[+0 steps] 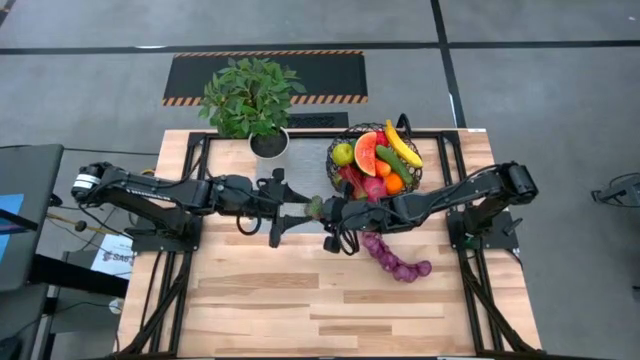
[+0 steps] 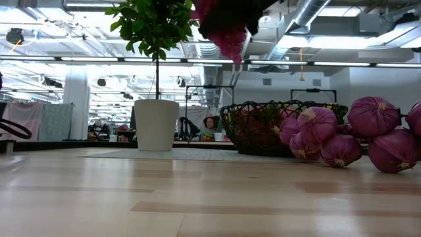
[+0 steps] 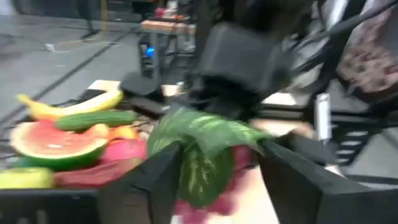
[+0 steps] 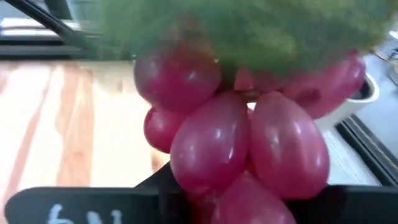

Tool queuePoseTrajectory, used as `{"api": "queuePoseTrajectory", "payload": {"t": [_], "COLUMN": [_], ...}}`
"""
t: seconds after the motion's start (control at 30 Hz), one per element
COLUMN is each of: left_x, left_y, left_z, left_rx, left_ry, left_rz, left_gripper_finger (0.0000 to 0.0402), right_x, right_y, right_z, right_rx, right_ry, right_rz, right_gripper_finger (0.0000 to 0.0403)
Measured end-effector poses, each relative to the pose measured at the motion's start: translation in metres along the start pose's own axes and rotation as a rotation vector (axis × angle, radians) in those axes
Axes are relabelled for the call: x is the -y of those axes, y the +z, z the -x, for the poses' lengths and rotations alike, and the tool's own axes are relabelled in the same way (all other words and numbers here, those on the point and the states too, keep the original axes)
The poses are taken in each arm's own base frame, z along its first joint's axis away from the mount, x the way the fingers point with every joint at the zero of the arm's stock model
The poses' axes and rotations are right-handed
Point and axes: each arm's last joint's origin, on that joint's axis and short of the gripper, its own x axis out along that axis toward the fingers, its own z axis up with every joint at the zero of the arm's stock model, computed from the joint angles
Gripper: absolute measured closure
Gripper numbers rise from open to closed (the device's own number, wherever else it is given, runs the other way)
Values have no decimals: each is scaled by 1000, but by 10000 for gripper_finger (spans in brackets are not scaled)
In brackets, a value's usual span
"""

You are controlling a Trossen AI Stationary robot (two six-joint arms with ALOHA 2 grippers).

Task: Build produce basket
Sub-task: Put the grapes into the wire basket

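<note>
A bunch of red grapes with a green leaf (image 1: pixel 316 207) hangs above the table's middle. It shows in the low view (image 2: pixel 228 36) and fills the right wrist view (image 4: pixel 249 143). My right gripper (image 1: pixel 332 212) reaches in from the right and is shut on it. My left gripper (image 1: pixel 300 213) comes from the left and is open, with one finger (image 3: pixel 149 183) on either side of the leaf (image 3: pixel 205 140). The dark wire basket (image 1: pixel 332 160) stands at the far right, holding banana, watermelon slice, cucumber, apple and oranges. My right gripper holds the red grape bunch level from the table's right side. The leaf and grapes hide which part the fingers are on. The bunch hangs clear of the table, grapes (image 2: pixel 230 43) below the leaf. My left gripper: I cannot tell whether its fingers touch the leaf's edges (image 3: pixel 165 146).
A string of purple round pieces (image 1: pixel 395 258) lies on the table right of centre, near the basket's front (image 2: pixel 342 135). A potted plant in a white pot (image 1: pixel 269 143) stands at the far edge, left of the basket. The nearest part of the table is bare wood (image 1: pixel 300 310).
</note>
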Motion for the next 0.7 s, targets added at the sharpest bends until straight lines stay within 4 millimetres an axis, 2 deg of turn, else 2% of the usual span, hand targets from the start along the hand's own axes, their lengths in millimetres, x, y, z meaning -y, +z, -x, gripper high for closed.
{"api": "queuePoseTrajectory", "payload": {"t": [0.17, 0.37, 0.5, 0.7], "left_x": [2, 1, -2, -3], "left_y": [7, 11, 8, 1], "left_z": [12, 30, 40, 40], "left_rx": [19, -10, -59, -121], "left_ry": [-99, -118, -69, -26], "left_rz": [76, 106, 92, 59], "left_gripper_finger": [157, 139, 138, 138], "right_x": [12, 42, 72, 108], "right_y": [-3, 2, -2, -24], "right_z": [1, 13, 31, 56], "right_rx": [-56, -108, -224, -513], "right_ry": [-68, -148, -270, -361], "right_rz": [21, 6, -36, -87], "right_gripper_finger": [276, 277, 274, 271]}}
